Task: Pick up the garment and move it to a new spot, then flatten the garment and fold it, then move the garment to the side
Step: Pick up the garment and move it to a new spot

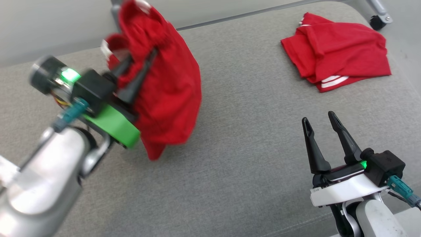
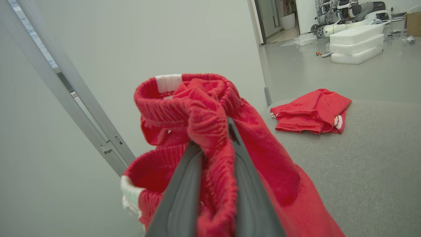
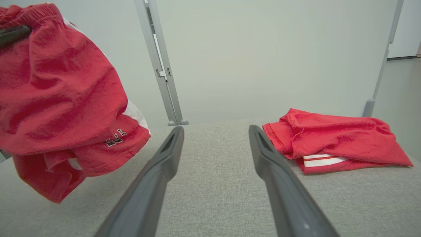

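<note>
1. The right gripper (image 1: pixel 318 118) jaws stand apart and hold nothing, low over the grey surface (image 1: pixel 246 148).
2. The left gripper (image 1: pixel 142 56) jaws pinch the red garment (image 1: pixel 171 92), which hangs bunched, its long axis roughly vertical and its waistband uppermost.
3. It seems lifted, but placing, flattening, folding and moving aside remain.
4. Farther away lies a folded red garment (image 1: pixel 338 59).

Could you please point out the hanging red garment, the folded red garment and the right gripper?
hanging red garment (image 1: pixel 171 92), head view, middle of the draped cloth.
folded red garment (image 1: pixel 338 56), head view, top layer.
right gripper (image 1: pixel 318 116), head view, midway between its fingertips.
</note>
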You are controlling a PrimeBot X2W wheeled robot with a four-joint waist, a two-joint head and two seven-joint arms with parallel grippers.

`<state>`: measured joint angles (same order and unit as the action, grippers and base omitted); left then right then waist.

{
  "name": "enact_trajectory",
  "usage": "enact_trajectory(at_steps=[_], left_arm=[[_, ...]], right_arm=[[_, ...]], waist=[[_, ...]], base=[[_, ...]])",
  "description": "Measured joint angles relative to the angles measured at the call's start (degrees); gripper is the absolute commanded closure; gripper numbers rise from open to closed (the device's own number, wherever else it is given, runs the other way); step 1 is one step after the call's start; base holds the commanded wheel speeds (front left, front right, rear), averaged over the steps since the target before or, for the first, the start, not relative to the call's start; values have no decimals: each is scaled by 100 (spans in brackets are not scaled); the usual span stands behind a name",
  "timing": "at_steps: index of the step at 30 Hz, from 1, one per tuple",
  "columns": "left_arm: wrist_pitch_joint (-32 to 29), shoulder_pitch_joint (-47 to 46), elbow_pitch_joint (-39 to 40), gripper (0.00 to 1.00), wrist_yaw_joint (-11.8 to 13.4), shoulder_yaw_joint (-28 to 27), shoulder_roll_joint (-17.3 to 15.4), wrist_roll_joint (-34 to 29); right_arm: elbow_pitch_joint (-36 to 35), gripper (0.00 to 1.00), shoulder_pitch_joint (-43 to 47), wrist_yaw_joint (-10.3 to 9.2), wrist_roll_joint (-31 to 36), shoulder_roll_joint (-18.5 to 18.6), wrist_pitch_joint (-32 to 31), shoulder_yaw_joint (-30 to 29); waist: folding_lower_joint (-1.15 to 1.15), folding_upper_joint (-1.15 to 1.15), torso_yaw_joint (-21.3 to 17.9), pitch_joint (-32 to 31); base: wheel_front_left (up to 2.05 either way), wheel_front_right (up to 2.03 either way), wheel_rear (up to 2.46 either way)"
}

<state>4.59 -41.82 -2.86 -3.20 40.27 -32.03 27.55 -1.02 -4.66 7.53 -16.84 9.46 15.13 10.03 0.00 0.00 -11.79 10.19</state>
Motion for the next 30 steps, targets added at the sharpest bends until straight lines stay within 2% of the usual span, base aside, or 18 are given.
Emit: enact_trajectory(at_steps=[5,11,17,18,19,20,23,27,30], left_arm=[[200,490,-175,100,111,554,305,-356],[692,1010,-1126,100,152,1131,867,-602],[929,1054,-2084,100,-19,1338,1349,-601],[959,1045,-2192,89,-43,1373,1404,-617],[971,1045,-2264,50,-49,1365,1462,-621],[1004,1045,-2320,0,-23,1318,1532,-615],[1022,1073,-2275,0,192,1061,1722,-552],[1044,1544,-1686,0,527,391,1861,-309],[1044,2046,-1201,0,798,-131,1846,-261]], right_arm=[[-36,0,63,0,0,-44,-1,-34],[-60,0,52,0,2,-68,0,-54],[-80,0,-47,0,16,-53,0,-5],[-77,0,-52,0,24,-48,0,8],[-71,0,-58,0,31,-47,-1,12],[-67,0,-68,0,32,-47,0,20],[-45,0,-68,0,32,-52,-1,32],[3,0,-15,0,33,-65,-1,136],[29,0,73,0,27,-87,-1,181]], waist=[[0,0,-192,-20],[0,0,-158,197],[0,0,45,420],[0,0,89,446],[0,0,127,464],[0,0,173,480],[0,0,296,486],[0,0,412,356],[0,0,475,191]], base=[[0,0,0],[0,0,0],[0,0,0],[0,0,0],[0,0,0],[0,0,0],[0,0,0],[0,0,0],[0,0,0]])
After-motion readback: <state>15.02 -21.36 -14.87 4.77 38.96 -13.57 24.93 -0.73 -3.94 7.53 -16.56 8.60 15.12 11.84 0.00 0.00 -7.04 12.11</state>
